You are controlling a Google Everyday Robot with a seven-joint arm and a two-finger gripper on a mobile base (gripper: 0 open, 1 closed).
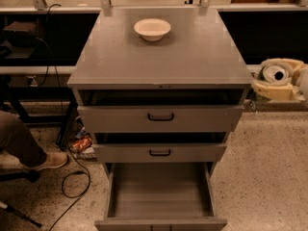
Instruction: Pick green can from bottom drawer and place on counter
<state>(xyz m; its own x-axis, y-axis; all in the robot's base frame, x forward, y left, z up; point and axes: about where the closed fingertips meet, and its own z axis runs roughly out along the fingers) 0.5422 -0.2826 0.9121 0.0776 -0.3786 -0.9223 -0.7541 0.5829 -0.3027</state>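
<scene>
The bottom drawer (161,194) is pulled out at the foot of the grey cabinet, and the part of its floor that shows is plain grey. The green can shows partly, held in my gripper's fingers; the drawer's back part is hidden under the middle drawer (160,152). The counter (192,52) is the cabinet's flat grey top. My gripper (270,79), cream-coloured, hangs at the right edge of the view. It is beside the counter's right front corner, a little above the counter's height, and touches nothing but the can.
A white bowl (152,29) sits at the back middle of the counter. The two upper drawers stand slightly open. A person's leg and shoe (48,160) and a black cable (72,186) are on the floor at the left. Dark shelving runs behind the cabinet.
</scene>
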